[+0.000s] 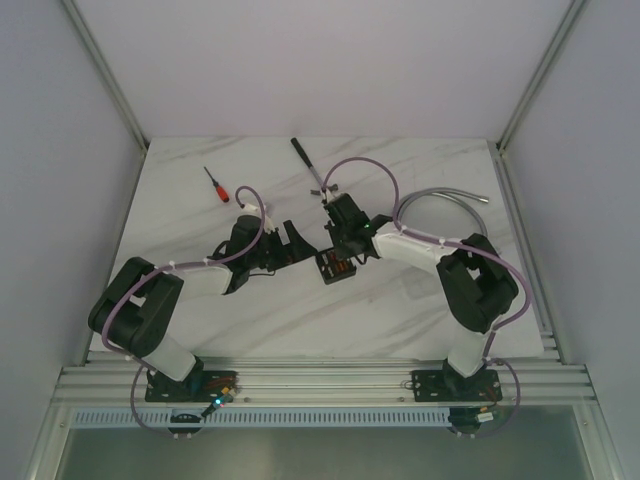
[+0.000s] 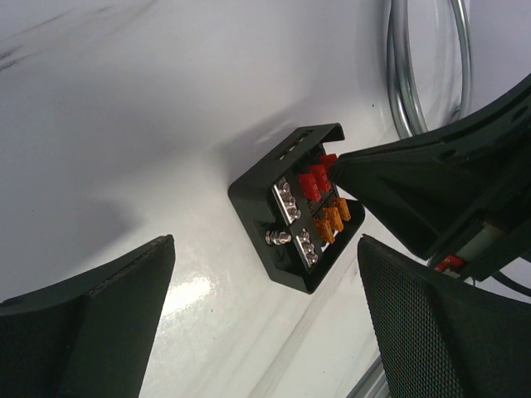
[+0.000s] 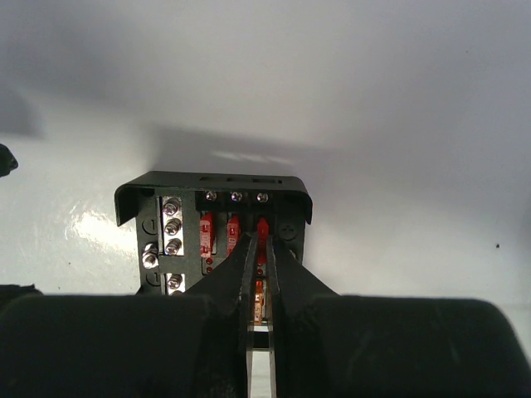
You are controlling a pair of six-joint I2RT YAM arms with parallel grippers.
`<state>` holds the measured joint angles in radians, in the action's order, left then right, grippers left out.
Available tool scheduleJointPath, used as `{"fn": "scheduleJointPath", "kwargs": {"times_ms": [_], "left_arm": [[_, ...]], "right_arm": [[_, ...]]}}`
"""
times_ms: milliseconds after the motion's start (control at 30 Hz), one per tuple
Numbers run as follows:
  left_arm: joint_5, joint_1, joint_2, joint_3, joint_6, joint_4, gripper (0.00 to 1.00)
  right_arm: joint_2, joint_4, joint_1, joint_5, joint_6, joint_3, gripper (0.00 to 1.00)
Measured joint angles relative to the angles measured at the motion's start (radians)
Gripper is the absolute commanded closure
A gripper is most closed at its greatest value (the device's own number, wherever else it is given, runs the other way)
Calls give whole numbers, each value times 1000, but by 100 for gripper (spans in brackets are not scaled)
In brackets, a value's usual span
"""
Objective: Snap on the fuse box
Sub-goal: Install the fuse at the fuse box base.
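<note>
Black plastic and squarish, the fuse box lies face up near the middle of the marble-patterned table, between the two arms, with its sides skewed to the table's edges. The right gripper is the nearer one. It comes in from the box's right and its tips rest down among the fuses, on the rightmost column. Its fingers are drawn almost together, leaving only a thin slit, and it cannot be told whether they pinch a fuse. The left gripper hangs just left of the box, spread wide, holding nothing and not touching it.

By count there is one box, with three red fuses in the far row. The orange fuses in the near row are partly hidden. A separate clear cover lies right of the box, by the right arm. Far off lie one red-handled screwdriver, one black-handled tool and one bent metal tube.
</note>
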<state>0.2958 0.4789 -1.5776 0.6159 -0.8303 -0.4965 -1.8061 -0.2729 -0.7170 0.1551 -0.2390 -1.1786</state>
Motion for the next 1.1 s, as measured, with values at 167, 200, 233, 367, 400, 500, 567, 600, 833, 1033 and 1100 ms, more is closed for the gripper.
{"fn": "scheduleJointPath", "kwargs": {"times_ms": [167,200,233,367,400,500,567,600,833,1033,1100], "left_arm": [[0,0,0,0,0,0,0],[0,0,0,0,0,0,0],[-1,0,0,0,0,0,0],[-1,0,0,0,0,0,0],[-1,0,0,0,0,1,0],[-1,0,0,0,0,2,0],[0,0,0,0,0,2,0],[0,0,0,0,0,3,0],[-1,0,3,0,0,6,0],[-1,0,10,0,0,14,0],[0,0,10,0,-3,19,0]], "right_arm": [[-17,11,30,-29,0,-7,100],[-19,10,33,-33,-1,-9,100],[-21,8,37,-37,0,-12,100],[-22,-6,41,-47,0,-21,100],[-22,-10,42,-50,2,-23,100],[-20,-17,44,-58,6,-26,100],[-18,-18,44,-63,10,-26,100],[-17,-19,44,-66,13,-26,100],[-16,-64,48,-71,35,-34,100],[-33,-102,45,-65,34,-68,100],[-33,-106,42,-66,34,-73,99]]}}
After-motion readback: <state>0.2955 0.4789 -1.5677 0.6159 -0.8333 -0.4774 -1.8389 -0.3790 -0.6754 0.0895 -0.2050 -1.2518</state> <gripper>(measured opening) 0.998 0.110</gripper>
